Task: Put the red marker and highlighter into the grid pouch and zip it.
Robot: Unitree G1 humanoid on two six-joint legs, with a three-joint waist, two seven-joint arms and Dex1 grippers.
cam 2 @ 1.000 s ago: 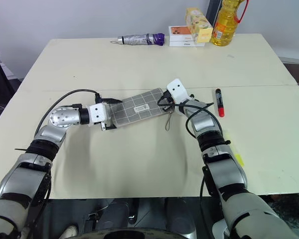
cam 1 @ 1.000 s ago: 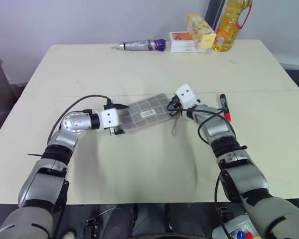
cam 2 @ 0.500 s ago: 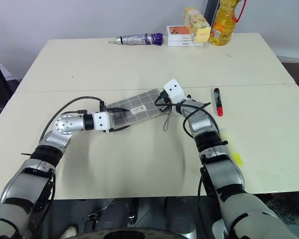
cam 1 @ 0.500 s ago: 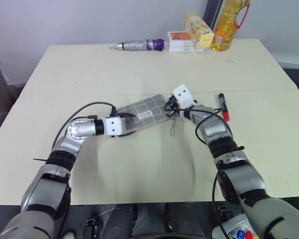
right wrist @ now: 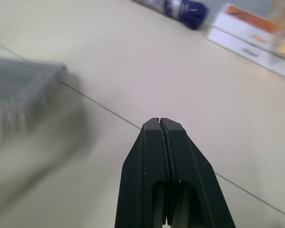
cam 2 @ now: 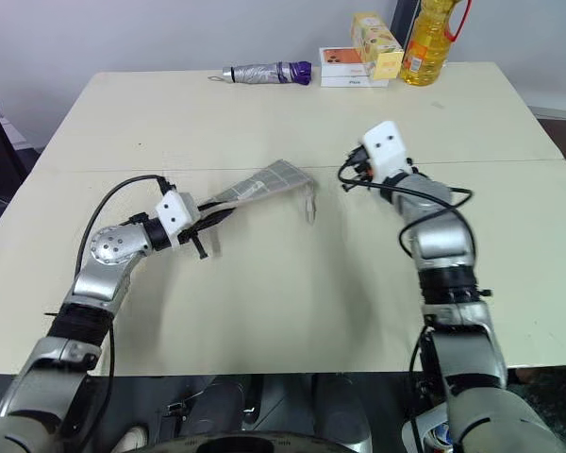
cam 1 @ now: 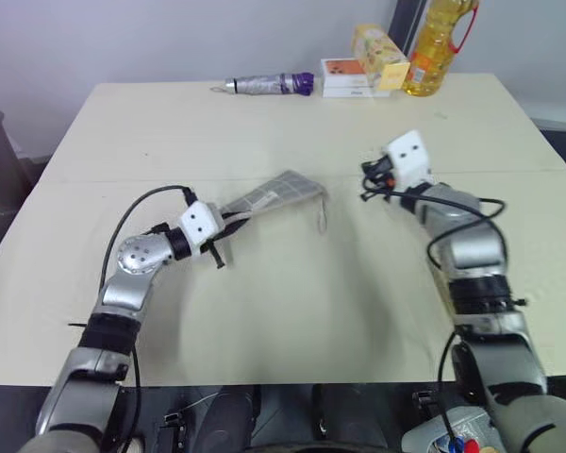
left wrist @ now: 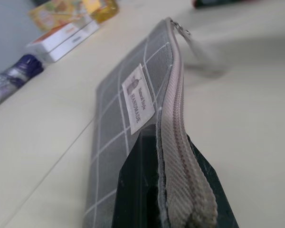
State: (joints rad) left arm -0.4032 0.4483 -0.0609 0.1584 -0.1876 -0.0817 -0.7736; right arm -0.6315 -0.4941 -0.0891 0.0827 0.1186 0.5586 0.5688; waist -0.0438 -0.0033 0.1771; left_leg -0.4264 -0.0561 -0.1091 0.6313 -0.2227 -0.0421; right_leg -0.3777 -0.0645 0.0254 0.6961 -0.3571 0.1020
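Pouch (left wrist: 118, 123): grey woven cloth, matt, white grid lines, ribbed fabric zipper tape, white paper-like label. Table (cam 1: 283, 311): smooth matt cream surface. Bottle (cam 1: 439, 42): glossy clear plastic. Gripper fingers (right wrist: 173, 156): matt black plastic.

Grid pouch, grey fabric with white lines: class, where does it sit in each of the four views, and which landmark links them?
Left eye view: grey grid pouch mid-table, one end in the left gripper.
Right eye view: mid-table again.
Left wrist view: stretching away from the fingers clamping it.
Right wrist view: blurred grey shape beside the shut right gripper.
Shared landmark: white-and-orange box.
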